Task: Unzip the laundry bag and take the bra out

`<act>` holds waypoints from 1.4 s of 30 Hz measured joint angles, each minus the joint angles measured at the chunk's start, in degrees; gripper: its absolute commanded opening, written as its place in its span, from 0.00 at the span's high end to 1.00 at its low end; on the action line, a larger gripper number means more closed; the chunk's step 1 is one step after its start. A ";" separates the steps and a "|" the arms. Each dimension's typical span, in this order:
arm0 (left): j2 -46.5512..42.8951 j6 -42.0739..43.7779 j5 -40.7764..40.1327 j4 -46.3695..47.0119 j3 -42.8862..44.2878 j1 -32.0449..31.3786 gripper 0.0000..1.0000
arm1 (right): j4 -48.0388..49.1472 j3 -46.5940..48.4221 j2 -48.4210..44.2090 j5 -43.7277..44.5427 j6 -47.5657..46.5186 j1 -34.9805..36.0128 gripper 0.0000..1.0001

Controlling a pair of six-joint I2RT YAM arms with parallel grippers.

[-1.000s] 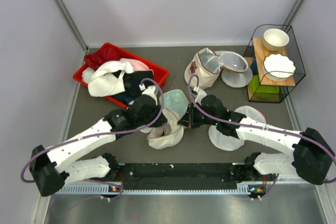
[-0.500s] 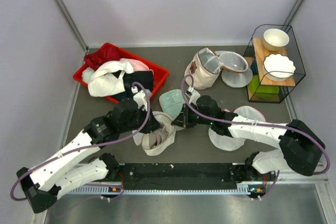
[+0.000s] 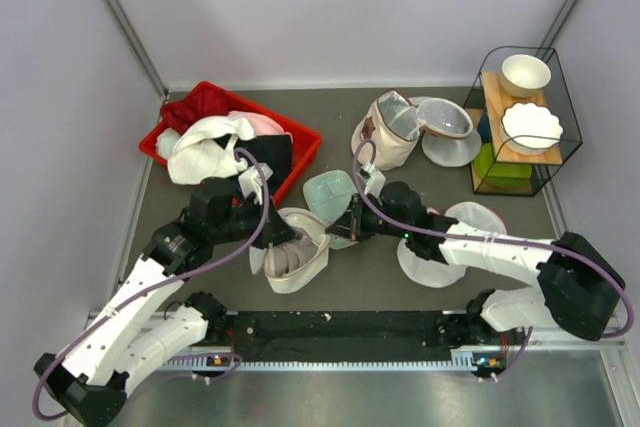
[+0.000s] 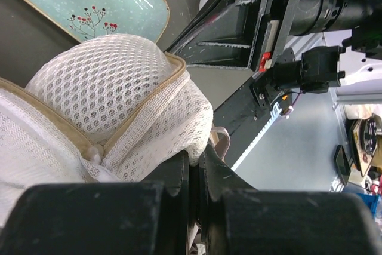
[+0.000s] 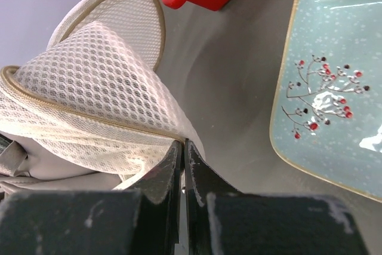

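Note:
The cream-white laundry bag (image 3: pixel 306 245) lies open at the table's middle, between my two grippers. The taupe bra (image 3: pixel 284 261) shows inside its opening. My left gripper (image 3: pixel 271 237) is shut on the bag's left rim. In the left wrist view the mesh bag (image 4: pixel 101 82) runs down into my shut gripper (image 4: pixel 194 162), and a taupe bra strap (image 4: pixel 221 141) loops just behind the fingers. My right gripper (image 3: pixel 339 231) is shut on the bag's right edge. In the right wrist view that gripper (image 5: pixel 182 147) pinches the bag's (image 5: pixel 89 88) beige-trimmed edge.
A teal plate (image 3: pixel 328 194) lies just behind the bag. A red bin (image 3: pixel 303 143) of clothes stands back left. A beige pouch (image 3: pixel 385 132) and a glass bowl (image 3: pixel 445 119) are back centre. A wire rack (image 3: pixel 520 117) with dishes stands back right. A white mesh bag (image 3: pixel 440 247) lies under the right arm.
My left gripper has pulled left and toward the near edge with the bag's rim. The bag has slid left and opened wider, showing the bra. My right gripper has stayed shut on the bag's right edge.

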 measured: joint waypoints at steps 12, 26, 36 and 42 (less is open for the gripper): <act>7.85 2.78 5.70 5.55 -7.89 -0.35 1.00 | -14.01 0.85 -10.38 3.13 -1.75 -2.56 1.00; 9.33 4.28 8.66 8.35 -8.26 -5.46 1.00 | -13.81 3.30 -5.92 7.23 1.40 -3.04 1.00; 0.00 5.55 12.72 10.95 -7.04 -6.10 1.00 | -14.62 3.10 -6.84 7.82 1.44 -6.84 1.00; -2.78 3.41 11.45 16.06 -1.18 -6.32 1.00 | -14.08 -2.51 -9.68 7.26 1.46 -6.60 1.00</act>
